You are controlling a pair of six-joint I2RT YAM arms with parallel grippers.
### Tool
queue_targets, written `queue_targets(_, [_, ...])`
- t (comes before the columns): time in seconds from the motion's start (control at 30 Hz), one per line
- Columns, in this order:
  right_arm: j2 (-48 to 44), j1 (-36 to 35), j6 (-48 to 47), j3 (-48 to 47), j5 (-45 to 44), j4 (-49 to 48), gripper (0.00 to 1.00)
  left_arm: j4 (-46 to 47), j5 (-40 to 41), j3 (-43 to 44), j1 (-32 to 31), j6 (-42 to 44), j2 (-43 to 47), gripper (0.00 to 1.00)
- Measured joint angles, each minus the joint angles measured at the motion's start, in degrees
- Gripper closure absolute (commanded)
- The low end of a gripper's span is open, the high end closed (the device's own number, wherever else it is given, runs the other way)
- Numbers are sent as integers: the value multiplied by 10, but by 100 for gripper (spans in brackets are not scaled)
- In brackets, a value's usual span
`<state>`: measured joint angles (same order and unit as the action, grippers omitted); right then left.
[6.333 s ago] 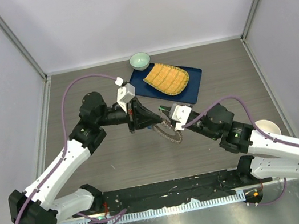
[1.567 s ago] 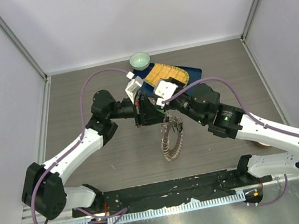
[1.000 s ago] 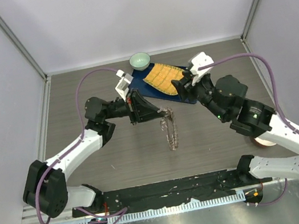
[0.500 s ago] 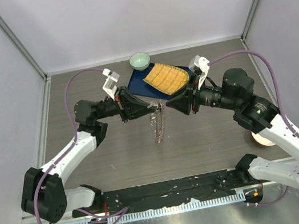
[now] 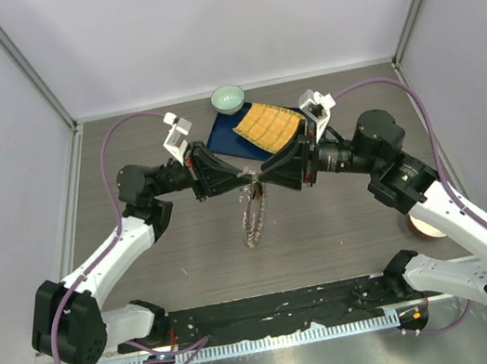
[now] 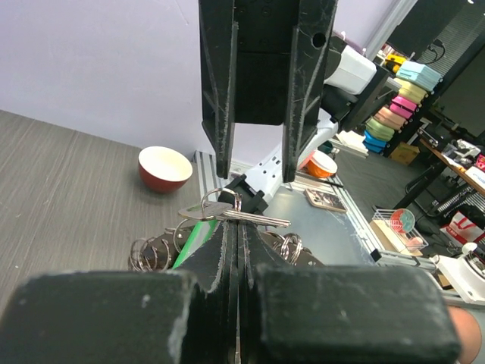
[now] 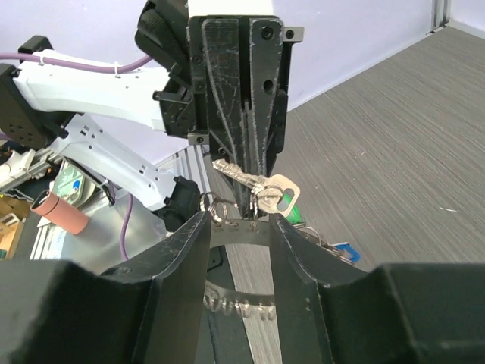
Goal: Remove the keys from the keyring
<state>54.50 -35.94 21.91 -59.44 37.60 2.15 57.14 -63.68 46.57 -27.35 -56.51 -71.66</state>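
Two grippers meet tip to tip above the grey wood-grain table (image 5: 330, 242) in the top view. The left gripper (image 5: 236, 178) is clamped shut, and the large coiled, see-through plastic keyring (image 5: 251, 216) hangs below it, apparently clear of the table. The right gripper (image 5: 267, 178) faces it from just beside. The ring is only a blur here, and I cannot tell exactly where it is pinched.

From the left wrist, that arm's own black fingers (image 6: 216, 254) press together with no gap. Just beyond them a long silvery key (image 6: 241, 218) lies crosswise, with more small keys (image 6: 193, 236), one green-headed, bunched beneath. The right gripper's jaws stand apart above that long key, touching nothing I can see. Most of the ring is hidden behind the fingers.

From the right wrist, its fingers (image 7: 299, 250) flank that long key without closing on it. A blue plastic key head (image 7: 341, 248) peeks out at lower right.

Likely trouble: the jaws could close on a small split ring or a neighbouring key instead, since they crowd together. A pull could also drag the whole ring out of the left pinch and drop it.
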Motion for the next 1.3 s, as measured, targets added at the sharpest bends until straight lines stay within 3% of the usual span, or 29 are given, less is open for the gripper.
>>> queue_targets(0.23, [16, 1, 14, 0, -9, -10, 69, -2, 0, 0, 0, 0, 0, 100])
queue_targets(0.57, [29, 1, 23, 6, -11, -21, 70, -2, 0, 0, 0, 0, 0, 100])
queue_targets(0.73, [34, 1, 23, 15, -11, -26, 78, -4, 0, 0, 0, 0, 0, 100])
queue_targets(0.93, [34, 1, 24, 21, -9, -39, 98, -7, 1, 0, 1, 2, 0, 100])
queue_targets(1.13, [30, 1, 25, 32, -2, -56, 99, -12, 2, 0, 2, 2, 0, 100])
queue_targets(1.17, [29, 1, 24, 32, -2, -56, 99, -12, 2, 0, 2, 2, 0, 99])
queue_targets(1.2, [28, 1, 22, 32, -2, -56, 99, -12, 2, 0, 2, 2, 0, 85])
queue_targets(1.3, [26, 1, 3, 32, -4, -46, 99, -21, 0, 0, 2, 15, 0, 56])
